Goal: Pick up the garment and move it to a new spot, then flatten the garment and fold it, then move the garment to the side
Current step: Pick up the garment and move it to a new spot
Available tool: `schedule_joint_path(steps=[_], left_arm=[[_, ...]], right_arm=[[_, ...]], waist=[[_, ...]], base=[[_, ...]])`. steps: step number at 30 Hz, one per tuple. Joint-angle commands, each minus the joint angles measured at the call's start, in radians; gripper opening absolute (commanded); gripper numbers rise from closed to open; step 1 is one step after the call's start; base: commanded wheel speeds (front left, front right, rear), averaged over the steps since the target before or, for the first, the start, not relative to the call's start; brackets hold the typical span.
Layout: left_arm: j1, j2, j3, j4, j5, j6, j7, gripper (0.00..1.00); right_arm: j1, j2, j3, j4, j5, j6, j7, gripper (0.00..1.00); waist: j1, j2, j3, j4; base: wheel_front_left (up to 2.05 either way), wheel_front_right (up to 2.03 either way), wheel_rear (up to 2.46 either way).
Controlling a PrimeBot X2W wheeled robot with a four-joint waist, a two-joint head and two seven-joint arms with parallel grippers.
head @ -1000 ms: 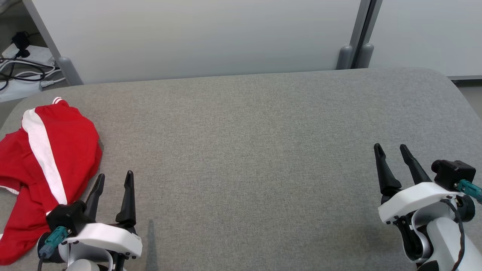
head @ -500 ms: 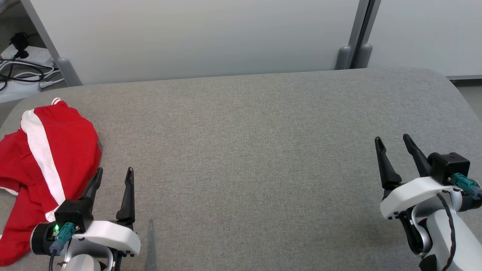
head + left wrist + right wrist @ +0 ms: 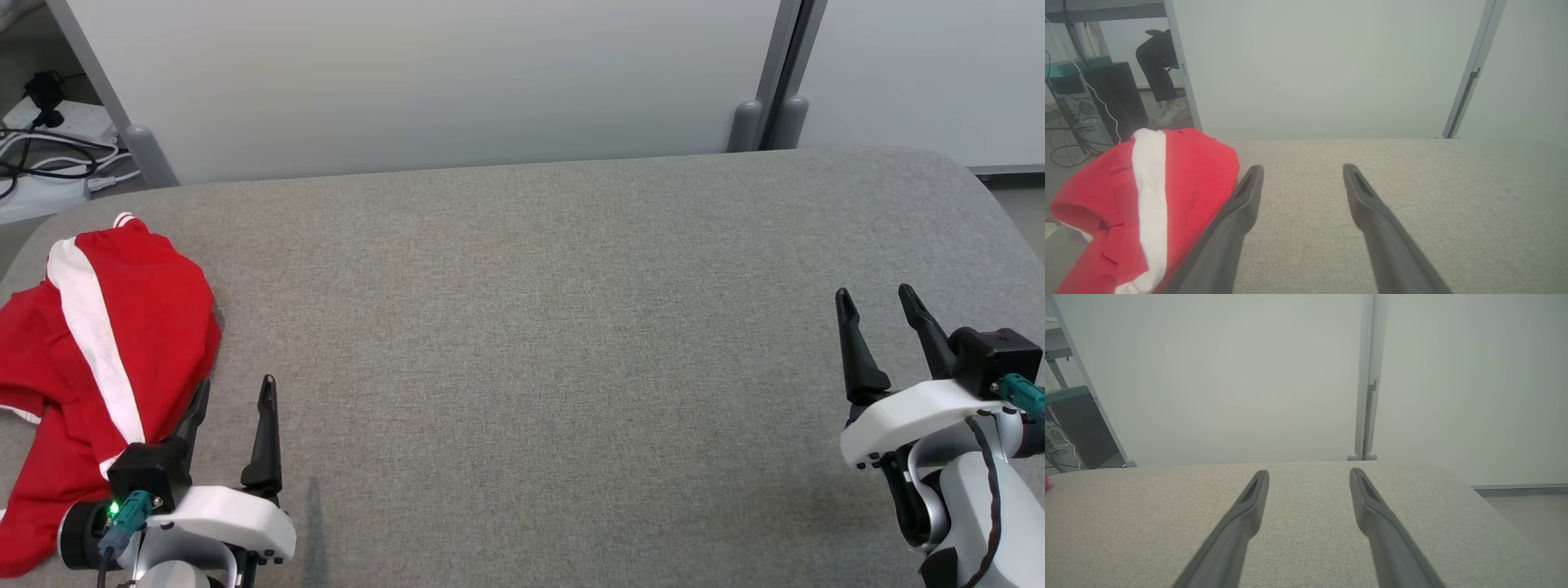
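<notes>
The garment (image 3: 98, 359) is red with a white stripe and lies crumpled at the left end of the grey table (image 3: 539, 327). In the left wrist view the garment (image 3: 1147, 196) bulges just left of my fingers. My left gripper (image 3: 234, 390) hovers open at the garment's right edge, its left finger close beside the cloth, nothing between the fingers; in its wrist view the left gripper (image 3: 1302, 171) points over bare fabric surface. My right gripper (image 3: 878, 298) stands open at the table's right side, far from the garment, and the right gripper (image 3: 1309, 475) holds nothing.
White partition panels (image 3: 424, 82) with grey posts stand behind the table. Cables and a power strip (image 3: 49, 139) lie on the floor at the back left. A person's legs (image 3: 1161, 81) show past the partition in the left wrist view. The table's back right corner is rounded.
My left gripper has drawn back and a little left, toward the garment's edge. My right gripper has shifted right and slightly up. The garment lies as before.
</notes>
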Motion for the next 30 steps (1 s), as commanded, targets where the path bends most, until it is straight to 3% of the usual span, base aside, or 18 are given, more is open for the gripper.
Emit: schedule_joint_path(steps=[1, 15, 30], left_arm=[[-0.050, 0.013, 0.037, -0.019, -0.012, 0.007, -0.010, 1.00], [-0.055, 0.011, 0.040, -0.004, -0.038, 0.004, -0.010, 1.00], [-0.045, 0.011, 0.021, -0.003, -0.078, 0.015, -0.010, 1.00]], right_arm=[[-0.022, 0.001, 0.017, -0.031, -0.005, 0.001, -0.014, 1.00], [-0.024, -0.003, 0.050, -0.050, 0.006, 0.001, -0.014, 1.00], [-0.016, -0.010, 0.079, -0.059, 0.017, 0.001, -0.014, 1.00]], waist=[[0.0000, 0.0000, 0.000, 0.000], [0.0000, 0.0000, 0.004, 0.039], [0.0000, 0.0000, 0.012, 0.245]], base=[[0.00, 0.00, 0.00], [0.00, 0.00, 0.00], [0.00, 0.00, 0.00]])
